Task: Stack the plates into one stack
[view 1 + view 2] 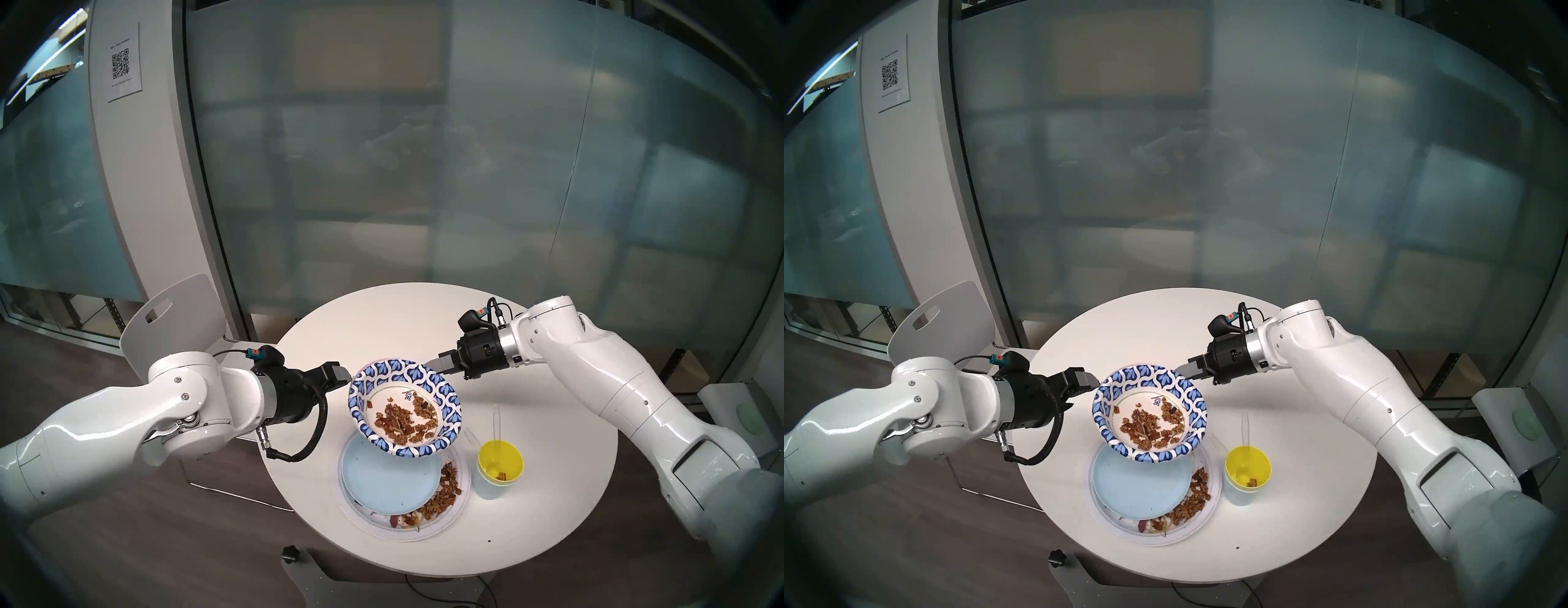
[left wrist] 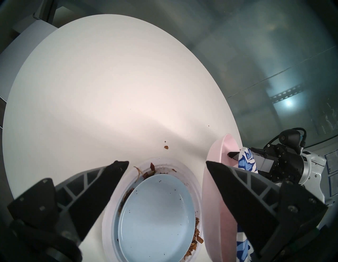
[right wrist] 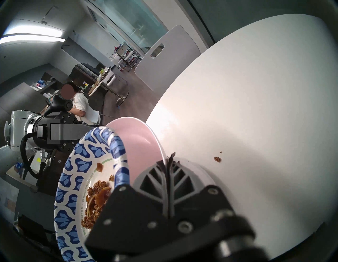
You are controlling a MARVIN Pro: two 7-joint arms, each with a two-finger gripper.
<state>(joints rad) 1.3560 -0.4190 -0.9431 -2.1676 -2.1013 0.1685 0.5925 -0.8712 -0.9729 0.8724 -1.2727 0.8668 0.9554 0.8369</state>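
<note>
— Two plates hang in the air, tilted steeply: the blue-white patterned paper plate [image 1: 405, 407] with the pale pink plate [image 2: 217, 184] nested behind it. The right gripper [image 1: 437, 364] is clenched on their far rim.

— And the rest of the stack?

— On the round white table [image 1: 551, 446], near its front edge: the large white ridged-rim plate [image 1: 460, 505] with the light blue plate [image 1: 390, 477] lying in it, pushed to its left side. Brown food scraps [image 1: 445, 492] fill the bared crescent on the right and front.

— Room to move?

— Plenty at the back and the far left of the table; that half is bare apart from a couple of crumbs [image 2: 166, 147]. To the right, a yellow cup [image 1: 499, 466] sits inside a light blue cup [image 1: 488, 488], just beside the white plate's rim.

— Left gripper [image 2: 167, 164]?

— Jaws spread wide, holding nothing, poised over the light blue plate, close beside the lifted plates' left edge.

— The held paper plate?

— Leaf-pattern rim, white centre with more scraps gathered low.
</note>
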